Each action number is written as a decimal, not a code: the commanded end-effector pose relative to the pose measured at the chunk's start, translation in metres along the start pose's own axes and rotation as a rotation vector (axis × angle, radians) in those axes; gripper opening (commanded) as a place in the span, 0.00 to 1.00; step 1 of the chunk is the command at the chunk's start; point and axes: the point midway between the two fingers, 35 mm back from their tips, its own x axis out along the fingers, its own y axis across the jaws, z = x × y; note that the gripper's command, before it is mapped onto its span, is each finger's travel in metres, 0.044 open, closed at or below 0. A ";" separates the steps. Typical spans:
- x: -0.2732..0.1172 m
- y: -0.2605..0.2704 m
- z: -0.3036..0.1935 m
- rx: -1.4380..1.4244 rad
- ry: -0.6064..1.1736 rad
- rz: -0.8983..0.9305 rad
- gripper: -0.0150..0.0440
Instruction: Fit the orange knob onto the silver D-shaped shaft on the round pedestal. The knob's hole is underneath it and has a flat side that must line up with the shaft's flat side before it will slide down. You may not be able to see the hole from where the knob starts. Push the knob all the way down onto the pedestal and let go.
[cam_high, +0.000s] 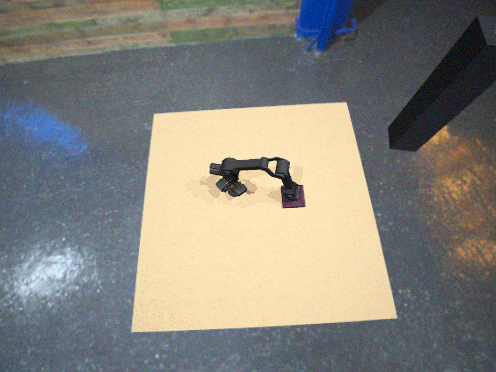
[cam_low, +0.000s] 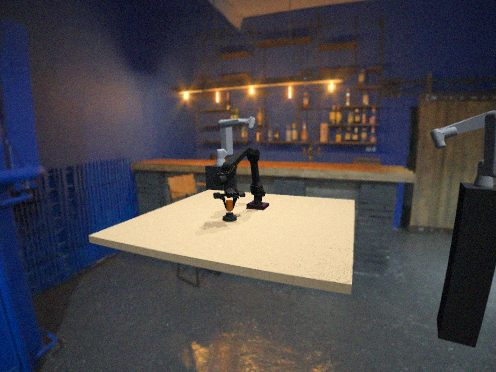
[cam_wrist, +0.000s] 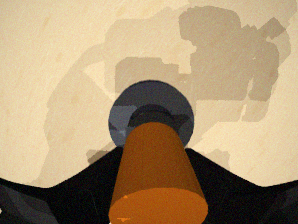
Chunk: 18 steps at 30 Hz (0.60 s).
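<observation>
The black parallel-jaw gripper (cam_high: 232, 187) (cam_low: 229, 201) (cam_wrist: 153, 153) gripped the orange tapered knob (cam_low: 229, 205) (cam_wrist: 156, 170) above the dark round pedestal (cam_low: 229, 217) (cam_wrist: 151, 92), its silver shaft hidden from view. A flat side turned slightly off could have jammed the descent, and hard pressing might then have tilted the knob or slid it up between the fingers; early release risked a topple.
</observation>
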 end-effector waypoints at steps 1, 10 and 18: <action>0.001 0.001 -0.002 -0.005 0.003 -0.002 0.25; -0.004 0.001 -0.002 -0.005 0.003 -0.002 0.25; -0.004 0.000 -0.001 -0.204 0.003 -0.002 0.25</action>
